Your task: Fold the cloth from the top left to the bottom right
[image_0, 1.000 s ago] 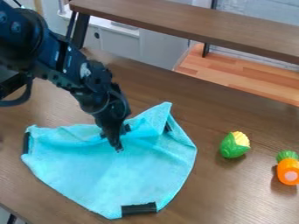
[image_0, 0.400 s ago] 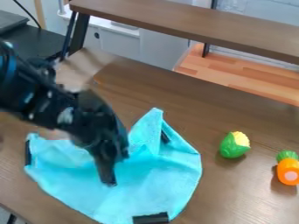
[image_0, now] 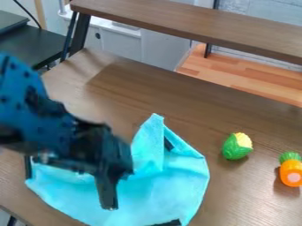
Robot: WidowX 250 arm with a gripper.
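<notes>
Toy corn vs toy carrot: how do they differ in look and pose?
Colour: toy corn is mostly green with a yellow tip; toy carrot is mostly orange with a green top.
Pose: the carrot turns a round pale-pink end to the camera; the corn has its green base nearer, yellow tip angled away.
Shared: both on the table, clear of the cloth.

The arm (image_0: pixel 35 106) is black, with a strong blue sheen along its thick upper part; small, dark, round screws or holes dot that casing; a pale patch marks the lower edge; the black gripper (image_0: pixel 110 201) narrows to a slim, blunt end.
</notes>
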